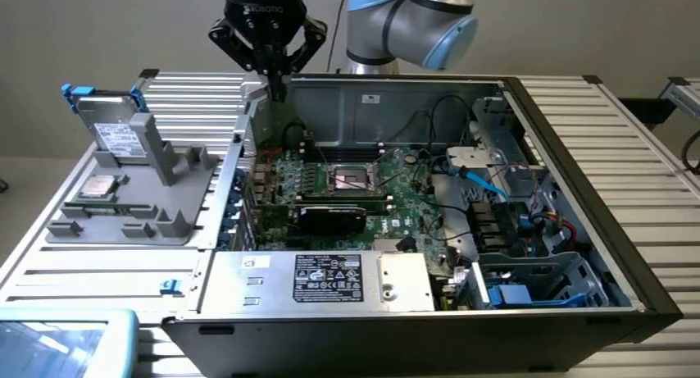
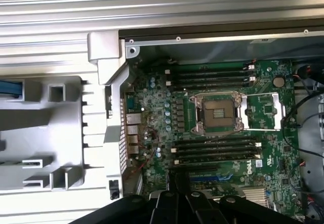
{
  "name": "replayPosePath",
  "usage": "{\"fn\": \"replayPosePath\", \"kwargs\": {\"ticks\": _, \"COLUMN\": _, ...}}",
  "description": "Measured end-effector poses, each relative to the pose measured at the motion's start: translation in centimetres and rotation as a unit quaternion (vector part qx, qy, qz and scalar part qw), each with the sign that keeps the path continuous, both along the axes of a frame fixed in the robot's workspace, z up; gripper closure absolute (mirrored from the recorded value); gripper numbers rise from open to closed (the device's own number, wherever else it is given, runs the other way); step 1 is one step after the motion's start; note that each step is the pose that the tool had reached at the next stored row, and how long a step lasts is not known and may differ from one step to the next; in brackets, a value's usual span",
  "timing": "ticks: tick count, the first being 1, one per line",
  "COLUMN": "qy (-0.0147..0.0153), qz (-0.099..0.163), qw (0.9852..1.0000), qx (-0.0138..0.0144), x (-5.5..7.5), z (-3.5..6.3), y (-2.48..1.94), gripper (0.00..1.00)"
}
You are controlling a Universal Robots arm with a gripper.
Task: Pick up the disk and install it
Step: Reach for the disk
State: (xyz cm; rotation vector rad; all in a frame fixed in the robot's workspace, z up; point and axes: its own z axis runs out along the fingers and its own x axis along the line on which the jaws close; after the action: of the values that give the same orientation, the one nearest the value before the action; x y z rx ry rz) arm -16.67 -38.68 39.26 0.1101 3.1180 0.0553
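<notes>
While on end in its stand [image 1: 164,224], disk [image 1: 115,137], long axis vertical; fingers [image 1: 277,84] together above the case [image 1: 415,95].

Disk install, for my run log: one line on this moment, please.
fingers: shut, empty, above computer case edge | disk: upright in grey holder, untouched

Silver-grey disk [image 1: 114,136] with white, black-printed label and bright blue rails [image 1: 75,91], at ten o'clock in the exterior view; pale grey holder [image 1: 180,222] at nine; green motherboard [image 1: 378,193] centre; black gripper [image 1: 275,84] at twelve; black-and-white sticker [image 1: 328,278] at six
</notes>
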Motion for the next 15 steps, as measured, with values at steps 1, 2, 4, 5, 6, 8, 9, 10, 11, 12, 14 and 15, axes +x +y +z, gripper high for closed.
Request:
{"fn": "replayPosePath", "kwargs": {"ticks": 1, "qy": 0.0000, "qz": 0.000, "qw": 1.0000, "qx": -0.0006, "x": -0.3, "z": 0.00, "y": 0.07, "gripper": 0.89}}
{"fn": "replayPosePath", "kwargs": {"ticks": 2, "qy": 0.0000, "qz": 0.000, "qw": 1.0000, "qx": -0.0011, "x": -0.6, "z": 0.00, "y": 0.15, "gripper": 0.89}}
{"fn": "replayPosePath", "kwargs": {"ticks": 4, "qy": 0.0000, "qz": 0.000, "qw": 1.0000, "qx": -0.0022, "x": -1.3, "z": 0.00, "y": 0.30, "gripper": 0.89}}
{"fn": "replayPosePath", "kwargs": {"ticks": 5, "qy": 0.0000, "qz": 0.000, "qw": 1.0000, "qx": -0.0027, "x": -1.6, "z": 0.00, "y": 0.38, "gripper": 0.89}}
{"fn": "replayPosePath", "kwargs": {"ticks": 6, "qy": 0.0000, "qz": 0.000, "qw": 1.0000, "qx": -0.0032, "x": -1.9, "z": 0.00, "y": 0.46, "gripper": 0.89}}
{"fn": "replayPosePath", "kwargs": {"ticks": 8, "qy": 0.0000, "qz": 0.000, "qw": 1.0000, "qx": -0.0042, "x": -2.5, "z": 0.00, "y": 0.62, "gripper": 0.89}}
{"fn": "replayPosePath", "kwargs": {"ticks": 9, "qy": 0.0000, "qz": 0.000, "qw": 1.0000, "qx": -0.0046, "x": -2.8, "z": 0.00, "y": 0.69, "gripper": 0.89}}
{"fn": "replayPosePath", "kwargs": {"ticks": 10, "qy": 0.0000, "qz": 0.000, "qw": 1.0000, "qx": -0.0052, "x": -3.2, "z": 0.00, "y": 0.78, "gripper": 0.89}}
{"fn": "replayPosePath", "kwargs": {"ticks": 11, "qy": 0.0000, "qz": 0.000, "qw": 1.0000, "qx": -0.0058, "x": -3.5, "z": 0.00, "y": 0.87, "gripper": 0.89}}
{"fn": "replayPosePath", "kwargs": {"ticks": 12, "qy": 0.0000, "qz": 0.000, "qw": 1.0000, "qx": -0.0062, "x": -3.8, "z": 0.00, "y": 0.95, "gripper": 0.89}}
{"fn": "replayPosePath", "kwargs": {"ticks": 14, "qy": 0.0000, "qz": 0.000, "qw": 1.0000, "qx": -0.0073, "x": -4.4, "z": 0.00, "y": 1.13, "gripper": 0.89}}
{"fn": "replayPosePath", "kwargs": {"ticks": 15, "qy": 0.0000, "qz": 0.000, "qw": 1.0000, "qx": -0.0078, "x": -4.8, "z": 0.00, "y": 1.21, "gripper": 0.89}}
